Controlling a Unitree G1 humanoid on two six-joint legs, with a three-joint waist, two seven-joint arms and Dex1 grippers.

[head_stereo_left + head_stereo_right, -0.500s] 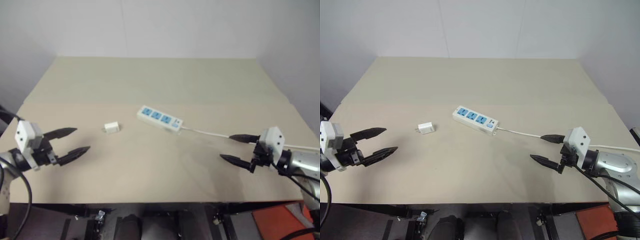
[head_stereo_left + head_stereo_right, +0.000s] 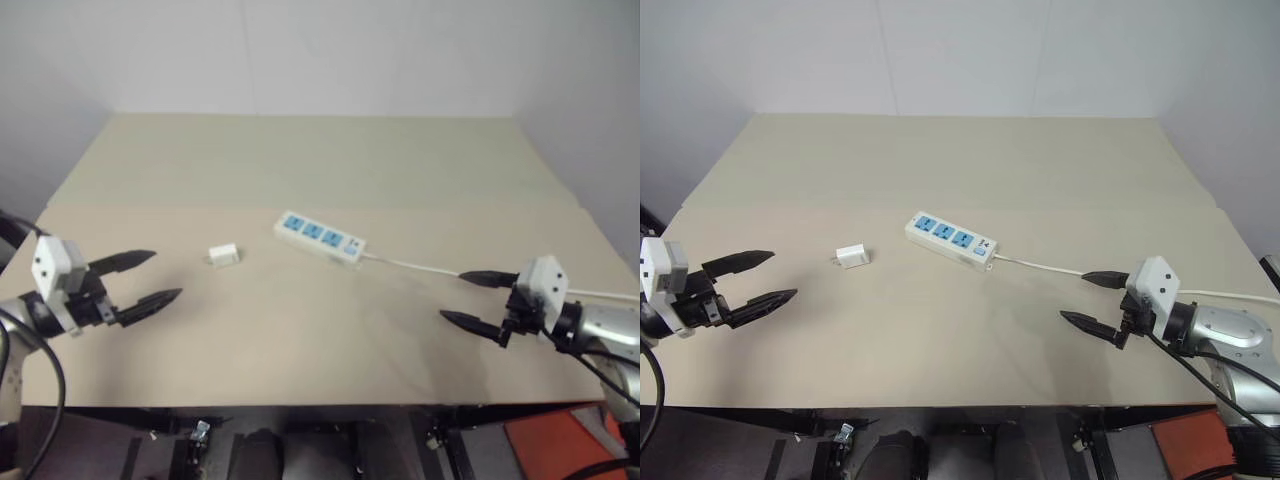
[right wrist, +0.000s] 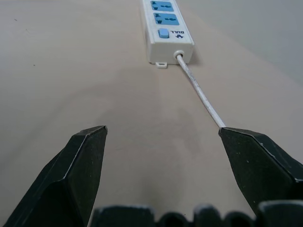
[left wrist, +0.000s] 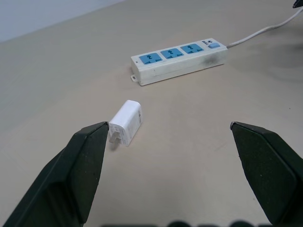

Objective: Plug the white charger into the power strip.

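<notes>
We see a wide beige tabletop (image 2: 970, 180) bearing a long white plastic power strip (image 2: 951, 240) with three blue sockets near its middle. The strip's thin white cord (image 2: 1060, 268) trails toward our right gripper (image 2: 1095, 300); our left gripper (image 2: 752, 278) hovers opposite. Both stand wide open, holding nothing. A small white boxy charger (image 2: 851, 256) lies just left of the strip, apart from it.

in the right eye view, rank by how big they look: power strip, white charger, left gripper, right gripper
1. left gripper, open, beside the near table edge.
2. right gripper, open; looks close to the left gripper's size, so their order is unsure.
3. power strip, farther away, so nearness may flatter the grippers.
4. white charger, clearly smallest.
</notes>
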